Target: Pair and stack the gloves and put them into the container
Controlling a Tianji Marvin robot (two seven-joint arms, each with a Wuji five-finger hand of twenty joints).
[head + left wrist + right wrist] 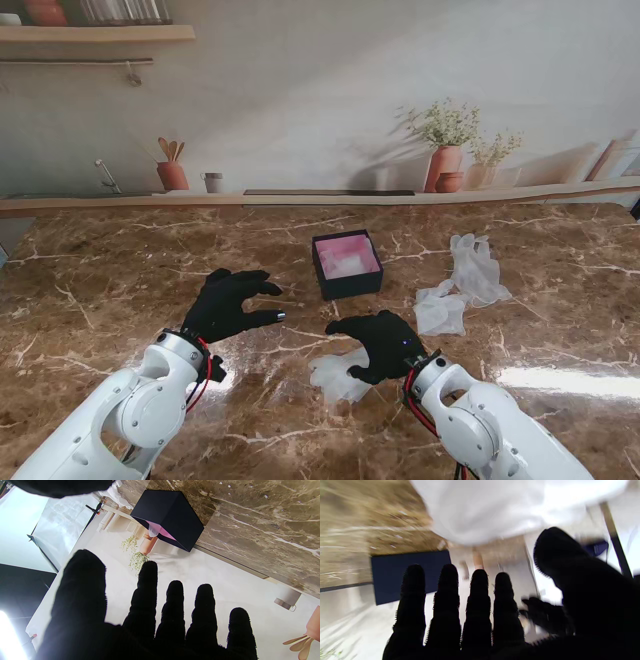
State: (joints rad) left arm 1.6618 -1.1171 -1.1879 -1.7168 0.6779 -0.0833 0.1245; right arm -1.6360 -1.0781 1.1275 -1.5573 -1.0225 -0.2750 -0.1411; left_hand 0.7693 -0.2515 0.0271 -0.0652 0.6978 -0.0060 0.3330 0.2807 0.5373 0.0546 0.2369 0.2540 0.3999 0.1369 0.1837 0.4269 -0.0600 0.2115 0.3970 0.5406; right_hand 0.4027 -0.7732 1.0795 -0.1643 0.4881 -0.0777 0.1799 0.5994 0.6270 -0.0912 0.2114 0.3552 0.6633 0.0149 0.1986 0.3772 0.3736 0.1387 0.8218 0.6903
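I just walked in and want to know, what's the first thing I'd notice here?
Two black robot hands over a brown marble table: the left hand spread open, the right hand moving over a white glove. Between and beyond them sits a dark box with a pink inside, and more white gloves lie crumpled to its right.

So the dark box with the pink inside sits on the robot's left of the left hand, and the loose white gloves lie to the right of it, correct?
Not quite. In the stand view the box sits to the right of the left hand. The white gloves do lie to the box's right.
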